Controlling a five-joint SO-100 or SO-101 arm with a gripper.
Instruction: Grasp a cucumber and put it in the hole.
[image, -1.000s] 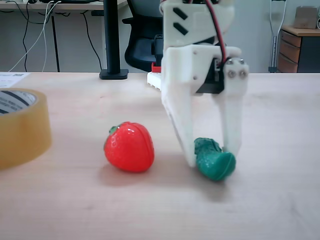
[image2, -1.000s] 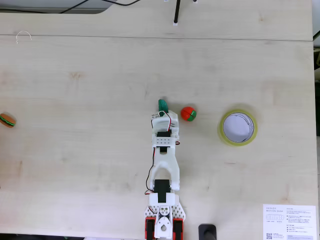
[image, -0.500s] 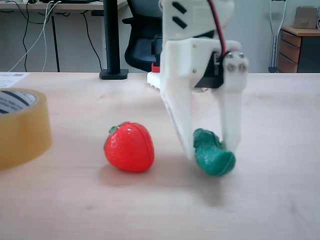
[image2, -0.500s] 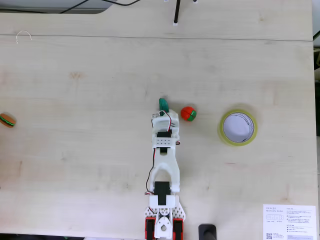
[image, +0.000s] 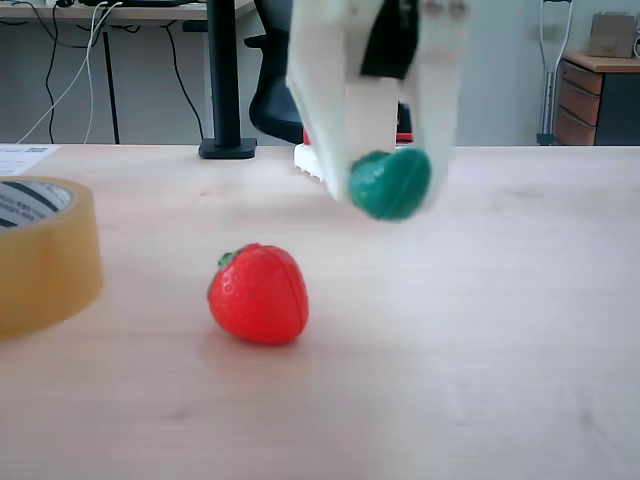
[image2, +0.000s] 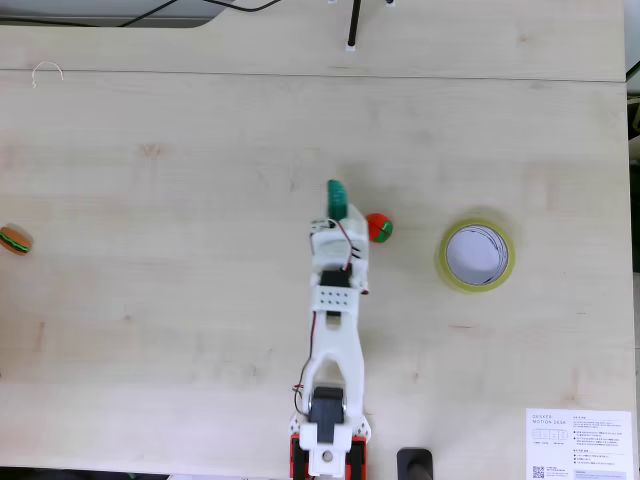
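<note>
The cucumber (image: 390, 184) has left the table (image: 520, 330): half a second ago it lay on the wood between the white fingers, beside the strawberry, and now it hangs in the air, well above the surface. The lift means the grasp has taken, so the first half of the task looks done and the carry to the hole is what remains.

The pincer (image: 388, 190) is closed down to the cucumber's width, its two fingers pressing on either flank, with the rounded green end facing the low fixed camera. In the fixed view from above, the cucumber (image2: 337, 194) pokes out of the pincer (image2: 338, 205) toward 12 o'clock, in line with the arm (image2: 335, 330) that reaches up from the bottom edge of the table.

The red strawberry (image: 259, 294) sits on the table, below and to about 8 o'clock of the held cucumber in the low view; from above the strawberry (image2: 378, 227) lies just beside the wrist, at about 4 o'clock of the cucumber.

The tape roll (image2: 476, 256) lies flat, well apart from the pincer, at roughly 4 o'clock of it in the view from above, and its hole (image2: 476, 253) is open and empty. In the low view the roll (image: 40, 255) shows at the left edge. My judgement is that the next move calls for a swing to that side, passing over the strawberry without clipping it.
</note>
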